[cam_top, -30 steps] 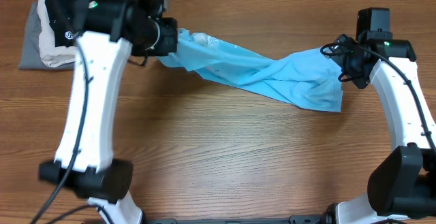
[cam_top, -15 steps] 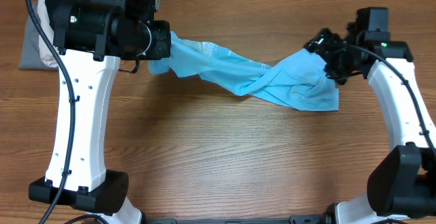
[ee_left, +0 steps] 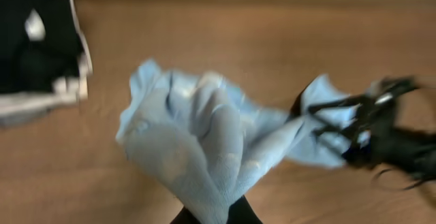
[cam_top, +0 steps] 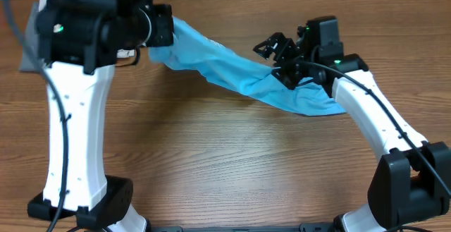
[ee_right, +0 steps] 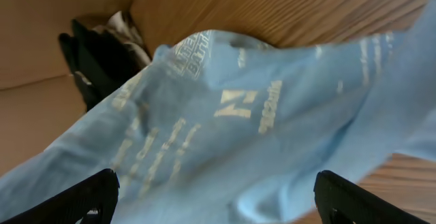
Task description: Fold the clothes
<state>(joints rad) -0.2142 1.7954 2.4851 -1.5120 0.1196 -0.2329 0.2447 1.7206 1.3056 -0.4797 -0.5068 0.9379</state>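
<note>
On right wrist view — lettered T-shirt (ee_right: 225, 135)

Soft even light; left wrist view motion-blurred.

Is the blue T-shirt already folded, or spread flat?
Neither: the blue T-shirt is bunched and twisted, one end lifted in the shut left gripper, the other trailing on the table.

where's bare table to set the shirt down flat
Widest bare patch: the front middle of the table, between the left arm and right arm, in front of the shirt. Also the back right corner. Crowded: back left by the pile, and along the hanging shirt.
</note>
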